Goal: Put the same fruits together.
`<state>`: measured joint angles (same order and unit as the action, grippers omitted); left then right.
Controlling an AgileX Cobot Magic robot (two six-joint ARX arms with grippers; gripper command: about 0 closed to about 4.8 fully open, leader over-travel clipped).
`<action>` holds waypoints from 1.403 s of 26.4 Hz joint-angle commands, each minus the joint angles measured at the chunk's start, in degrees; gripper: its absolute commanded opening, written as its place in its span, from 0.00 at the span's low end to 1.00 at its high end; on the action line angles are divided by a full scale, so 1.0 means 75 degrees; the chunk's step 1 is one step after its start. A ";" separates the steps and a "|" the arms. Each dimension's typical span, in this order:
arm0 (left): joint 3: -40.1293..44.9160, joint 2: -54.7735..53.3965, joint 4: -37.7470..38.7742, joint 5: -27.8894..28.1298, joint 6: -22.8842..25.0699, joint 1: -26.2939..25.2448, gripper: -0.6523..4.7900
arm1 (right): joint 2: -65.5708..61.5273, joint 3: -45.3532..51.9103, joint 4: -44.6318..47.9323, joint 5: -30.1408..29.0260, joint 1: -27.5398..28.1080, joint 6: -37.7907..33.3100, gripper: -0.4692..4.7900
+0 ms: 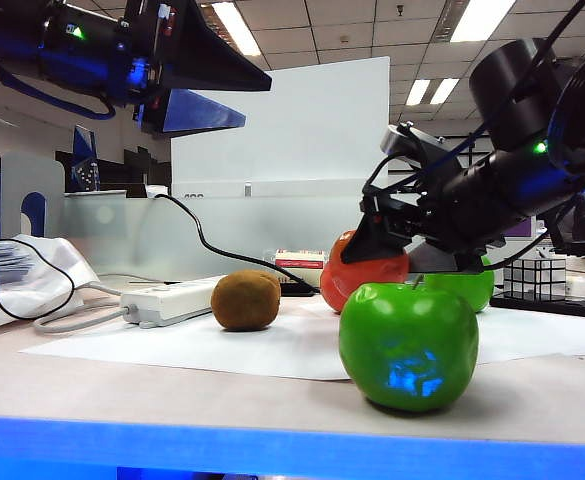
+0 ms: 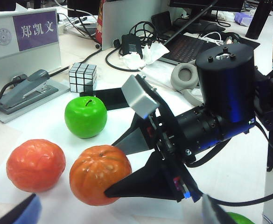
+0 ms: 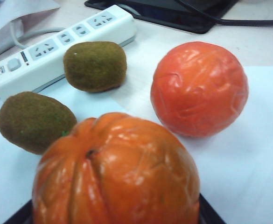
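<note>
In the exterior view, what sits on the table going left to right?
Power strip → kiwi → orange fruit with the right tool on it → puzzle cube.

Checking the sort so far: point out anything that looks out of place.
One green apple sits alone at the table's front edge, apart from the other green apple beside the grid cube. The right tool is closed around an orange fruit next to its match; the left tool hangs open above.
</note>
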<state>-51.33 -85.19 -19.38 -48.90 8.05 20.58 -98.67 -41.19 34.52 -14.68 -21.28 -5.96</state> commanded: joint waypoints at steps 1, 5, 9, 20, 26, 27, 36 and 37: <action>-0.0026 0.0038 -0.0076 -0.0058 0.0009 -0.0006 1.00 | -0.0201 -0.0099 0.0210 0.0020 0.0009 0.0026 0.08; -0.0026 0.0038 -0.0082 -0.0055 0.0009 -0.0006 1.00 | -0.0423 -0.0172 0.0431 -0.0268 0.0009 0.0026 0.40; -0.0026 0.0038 -0.0087 -0.0052 0.0012 -0.0006 1.00 | -0.0490 -0.0254 0.0513 -0.0268 0.0009 0.0023 0.44; -0.0026 0.0038 -0.0146 -0.0035 0.0012 -0.0006 1.00 | -0.0723 -0.0385 0.0350 -0.0271 0.0009 0.0023 0.86; -0.0026 0.0087 -0.0154 -0.0052 0.0012 -0.0006 1.00 | -0.0898 -0.0408 0.0420 -0.0265 0.0009 -0.0012 1.00; -0.0026 0.0102 -0.0154 -0.0052 0.0009 -0.0006 1.00 | -0.0895 -0.0411 0.0472 -0.0259 0.0009 -0.0012 1.00; -0.0026 0.0108 -0.0152 -0.0055 0.0009 -0.0006 1.00 | -0.0895 -0.0417 0.0682 -0.0259 0.0009 -0.0210 1.00; -0.0026 0.0108 -0.0152 -0.0052 0.0012 -0.0006 1.00 | -0.0895 -0.0417 0.0699 -0.0259 0.0009 -0.0210 1.00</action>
<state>-51.33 -84.66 -19.88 -48.93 8.05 20.53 -105.67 -44.01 38.35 -16.53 -21.08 -7.25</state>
